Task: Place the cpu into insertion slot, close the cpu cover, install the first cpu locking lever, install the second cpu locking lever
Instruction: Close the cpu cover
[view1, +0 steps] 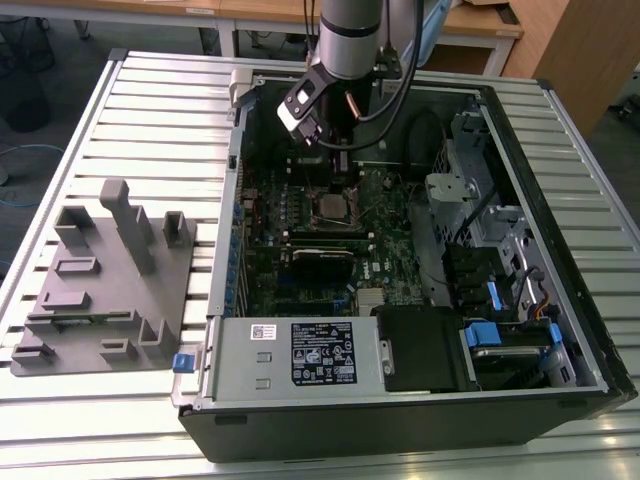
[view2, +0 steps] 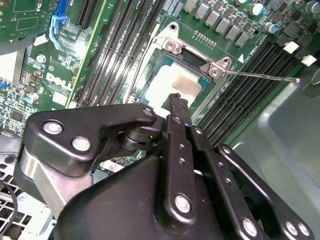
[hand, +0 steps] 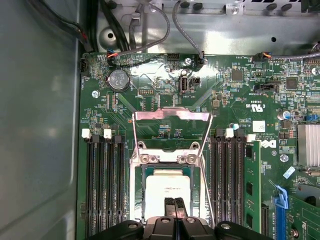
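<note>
Exterior view shows a bench (view1: 150, 100) bearing an open computer case (view1: 560, 200). In the first wrist view the cover (hand: 171, 115) stands raised and the cpu (hand: 160, 186) lies in the slot (hand: 136, 187). The hand (hand: 175, 201), fingers pressed together on nothing, hangs right at the cpu.

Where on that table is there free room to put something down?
Bare table slats lie on the far and near sides of the grey fixture tray. Inside the computer case it is crowded, most around the gripper over the cpu.
</note>
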